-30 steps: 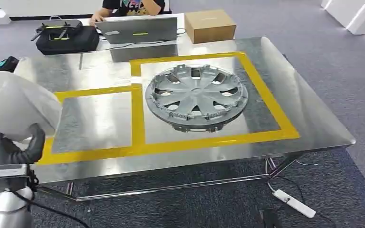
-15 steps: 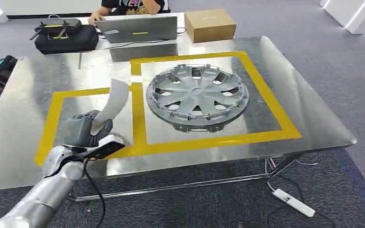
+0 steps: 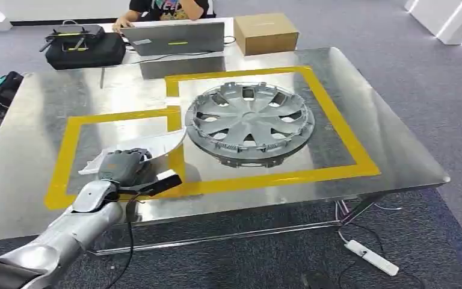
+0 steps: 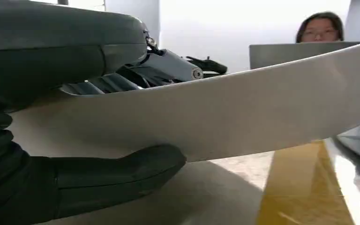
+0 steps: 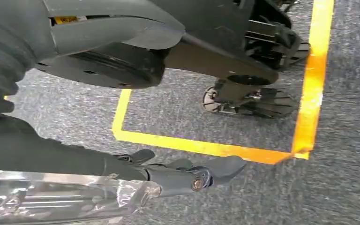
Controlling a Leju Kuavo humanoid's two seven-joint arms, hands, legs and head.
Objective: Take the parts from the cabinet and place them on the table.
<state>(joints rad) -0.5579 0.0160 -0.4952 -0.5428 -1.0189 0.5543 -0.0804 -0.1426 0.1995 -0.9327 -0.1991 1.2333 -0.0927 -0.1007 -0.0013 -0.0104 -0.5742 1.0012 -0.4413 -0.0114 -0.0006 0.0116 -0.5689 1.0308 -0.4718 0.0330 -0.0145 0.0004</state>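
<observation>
Head view: the left robot hand (image 3: 122, 165) grips a white curved panel (image 3: 156, 146) low over the tabletop (image 3: 30, 120), inside the left yellow square (image 3: 66, 153), beside the wheel cover (image 3: 249, 122); lay it flat before letting go. Left wrist view: thumb under, fingers (image 4: 164, 65) on top. Right wrist view: the right robot hand (image 5: 192, 176) hangs over the floor, holding nothing, fingers apart.

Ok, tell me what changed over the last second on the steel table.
The left hand carried the white curved panel from the table's left edge in over the left yellow-taped square and lowered it from upright to nearly flat; it still grips the panel. The silver hubcap, laptop, cardboard box and black bag stayed put.
</observation>
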